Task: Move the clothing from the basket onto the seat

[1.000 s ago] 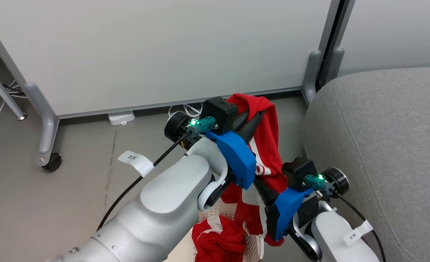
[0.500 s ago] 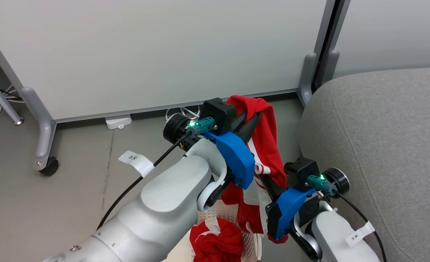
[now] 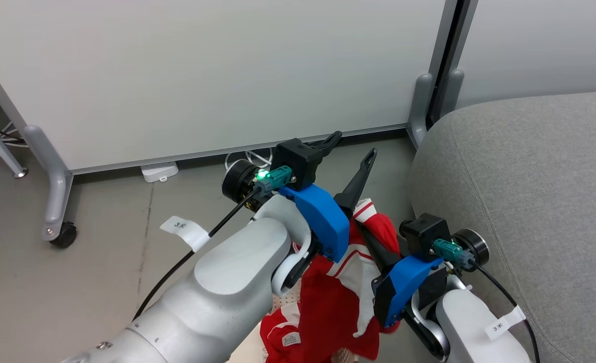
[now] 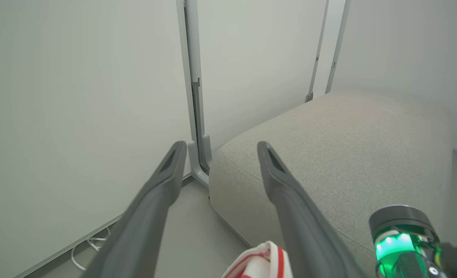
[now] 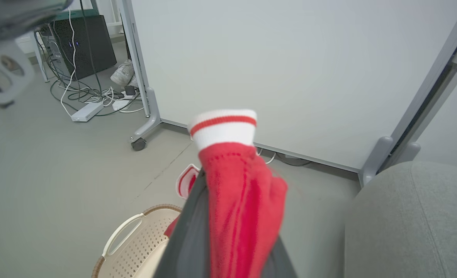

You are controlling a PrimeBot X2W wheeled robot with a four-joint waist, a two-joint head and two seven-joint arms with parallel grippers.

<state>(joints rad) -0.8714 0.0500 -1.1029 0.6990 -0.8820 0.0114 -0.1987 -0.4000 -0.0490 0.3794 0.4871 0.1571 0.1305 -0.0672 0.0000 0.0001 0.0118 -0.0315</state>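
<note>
left gripper [image 3: 354, 143] splayed, right gripper [image 3: 368, 234] pinching clothing [image 3: 338, 297]

Floor [image 3: 76, 282]: plain grey, with a faint crack.
Basket [image 5: 143, 241]: stands at 6 o'clock in the head view.
Seat [image 3: 529, 201]: 2 o'clock from the basket.
Partition foot [image 3: 51, 201]: on a caster, 10 o'clock.
White box [image 3: 159, 171]: 11 o'clock, by the partition's base.
Cables [image 3: 250, 157]: 12 o'clock.

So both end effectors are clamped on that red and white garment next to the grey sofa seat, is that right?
Not quite. Only the right end effector is clamped on the red and white garment next to the grey sofa seat. The left end effector stands open and holds nothing, as the left wrist view shows.
</note>
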